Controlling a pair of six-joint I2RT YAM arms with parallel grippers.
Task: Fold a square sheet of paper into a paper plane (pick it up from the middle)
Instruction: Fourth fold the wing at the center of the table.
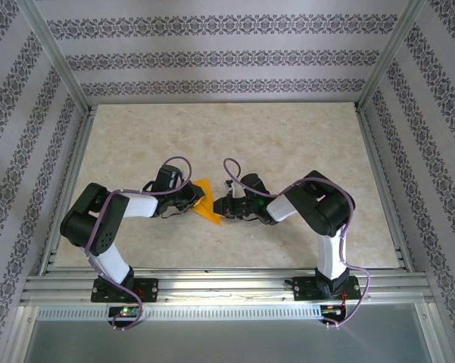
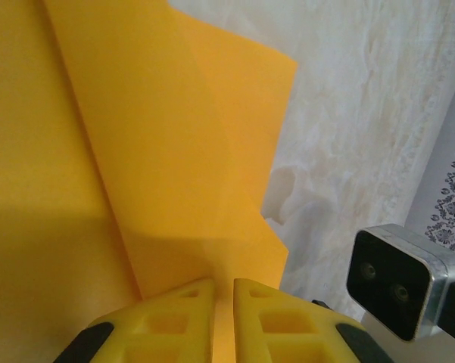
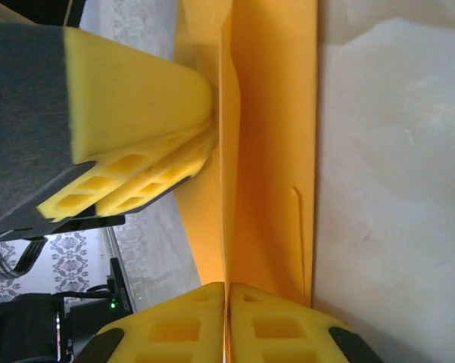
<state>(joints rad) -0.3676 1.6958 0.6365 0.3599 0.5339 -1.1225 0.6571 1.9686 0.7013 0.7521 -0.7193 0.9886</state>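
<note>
**The right claw pinches and the left presses the folded paper at mid-surface**

The paper (image 1: 205, 203) sits between the two arms, about the middle of the marbled surface (image 1: 288, 144). Whether it rests there or hangs just above, I cannot tell. It is not a flat square. The left wrist view shows layers lying over one another with slanting fold lines. The right wrist view shows a long straight crease with a flap rising from it.

The left claw (image 2: 224, 286) has its yellow fingers almost together, with a thin strip of orange between them, and it presses on the paper's face. The right claw (image 3: 226, 289) is pressed together on the paper, with the crease running straight into the seam between its fingers. From the right wrist, the left claw's fingers press against the paper just beside that crease. The two claws are near each other but apart.
</note>
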